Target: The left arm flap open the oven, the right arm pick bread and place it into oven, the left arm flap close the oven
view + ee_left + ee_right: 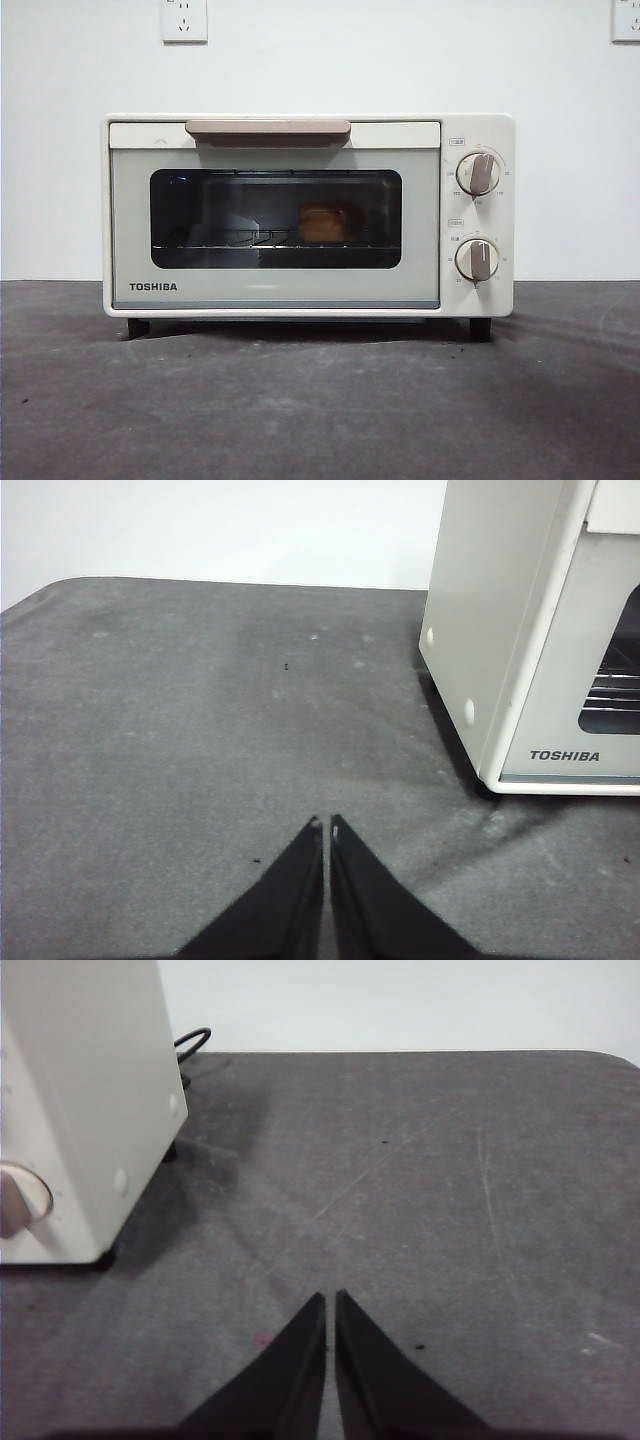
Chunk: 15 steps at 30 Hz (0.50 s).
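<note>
The cream-white TOSHIBA oven (300,290) stands in the middle of the dark table with its glass door shut and its tan handle (268,128) at the top. The golden bread (325,223) lies inside on the wire rack, seen through the window. My left gripper (327,825) is shut and empty, low over the table to the left of the oven (490,630). My right gripper (330,1298) is shut and empty, over the table to the right of the oven (80,1110). Neither arm shows in the front view.
Two round knobs (479,173) sit on the oven's right panel. A black power cord (192,1040) runs behind the oven. Wall sockets (184,18) hang on the white wall behind. The grey table (320,410) stretches in front and to both sides.
</note>
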Each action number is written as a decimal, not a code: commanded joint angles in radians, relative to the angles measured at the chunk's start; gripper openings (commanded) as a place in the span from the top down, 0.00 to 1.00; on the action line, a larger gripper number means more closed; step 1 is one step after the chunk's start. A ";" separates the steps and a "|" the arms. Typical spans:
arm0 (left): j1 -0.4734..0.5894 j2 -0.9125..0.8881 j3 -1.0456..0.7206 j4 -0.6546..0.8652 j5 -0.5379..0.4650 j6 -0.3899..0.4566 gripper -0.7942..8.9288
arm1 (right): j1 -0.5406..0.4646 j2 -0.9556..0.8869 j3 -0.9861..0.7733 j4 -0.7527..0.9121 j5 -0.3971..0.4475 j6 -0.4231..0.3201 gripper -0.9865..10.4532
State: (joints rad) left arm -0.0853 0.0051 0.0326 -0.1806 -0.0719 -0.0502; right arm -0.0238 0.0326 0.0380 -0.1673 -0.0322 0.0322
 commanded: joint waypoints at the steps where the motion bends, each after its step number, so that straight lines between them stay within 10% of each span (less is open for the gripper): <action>1: 0.001 -0.002 -0.021 -0.006 0.000 0.008 0.90 | 0.000 -0.031 -0.029 0.021 0.011 -0.032 0.90; 15: 0.001 -0.002 -0.021 -0.006 0.000 0.008 0.90 | 0.002 -0.029 -0.028 0.013 0.010 -0.037 0.90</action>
State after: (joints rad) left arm -0.0853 0.0051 0.0326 -0.1806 -0.0723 -0.0502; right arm -0.0216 0.0044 0.0162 -0.1665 -0.0246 0.0032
